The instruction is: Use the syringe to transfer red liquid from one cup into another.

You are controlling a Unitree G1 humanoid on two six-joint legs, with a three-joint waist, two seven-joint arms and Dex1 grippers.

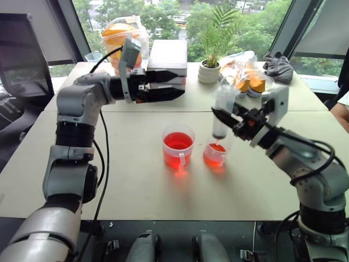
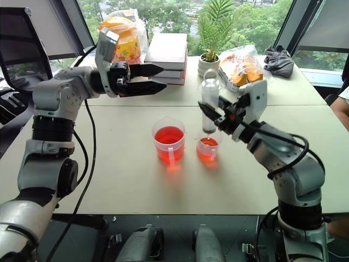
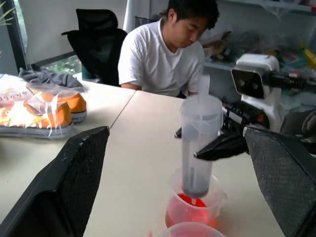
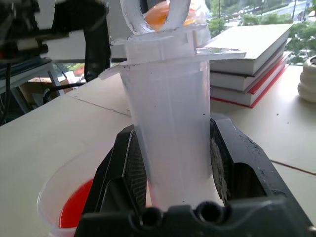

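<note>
Bkgd: stacked books, potted plant, bagged shoes — seated person.

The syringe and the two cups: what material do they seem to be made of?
The syringe looks like clear, slightly cloudy plastic: the table shows faintly through its barrel. The taller cup and the shorter cup seem thin clear plastic with a glossy finish, since the red liquid glows through their walls.

Office: chair, books, shelves
</note>
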